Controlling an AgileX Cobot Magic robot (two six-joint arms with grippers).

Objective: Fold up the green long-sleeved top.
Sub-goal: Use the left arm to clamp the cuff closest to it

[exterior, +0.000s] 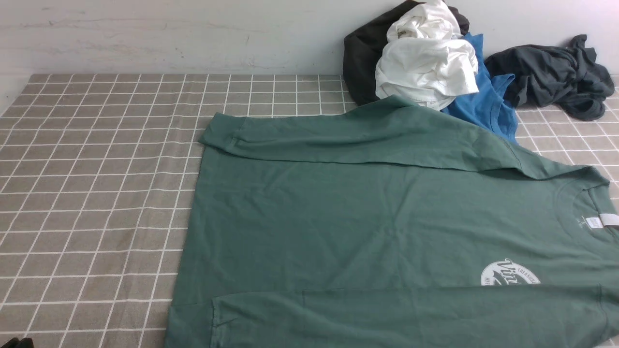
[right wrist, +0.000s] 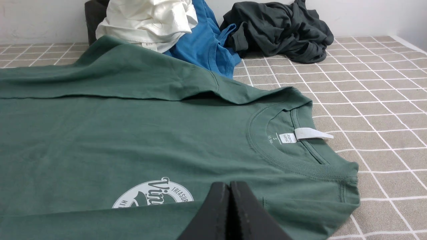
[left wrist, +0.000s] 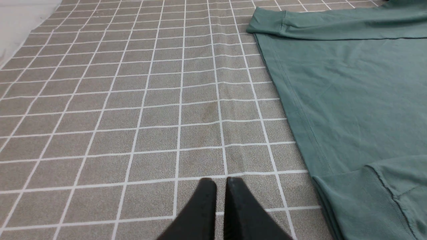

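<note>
Nearest the front camera lies the near sleeve point(exterior: 411, 314) of the green long-sleeved top point(exterior: 367, 217), folded inward along the garment's lower edge. The top is spread flat and front side up on the checked tablecloth point(exterior: 96, 193), occupying the centre and right of the surface, with its hem toward the robot's left and its collar point(exterior: 580, 208) toward the right. The far sleeve point(exterior: 348, 137) is likewise folded across the body, its cuff reaching the hem corner. A white neck label point(exterior: 609, 220) projects from the collar, and a round white printed emblem point(exterior: 508, 275) sits on the chest, partly covered by the near sleeve.

The left gripper point(left wrist: 221, 186) is over bare tablecloth just beside the hem, its jaws drawn almost together and empty. The right gripper point(right wrist: 229, 190) is above the near shoulder region of the top, jaws pressed together with no cloth seen between them.

Against the wall point(exterior: 193, 34) behind the top lie a white garment point(exterior: 425, 63) heaped on a black garment point(exterior: 360, 58), a blue garment point(exterior: 488, 101) touching the far sleeve, and a dark grey garment point(exterior: 551, 72) further right.
</note>
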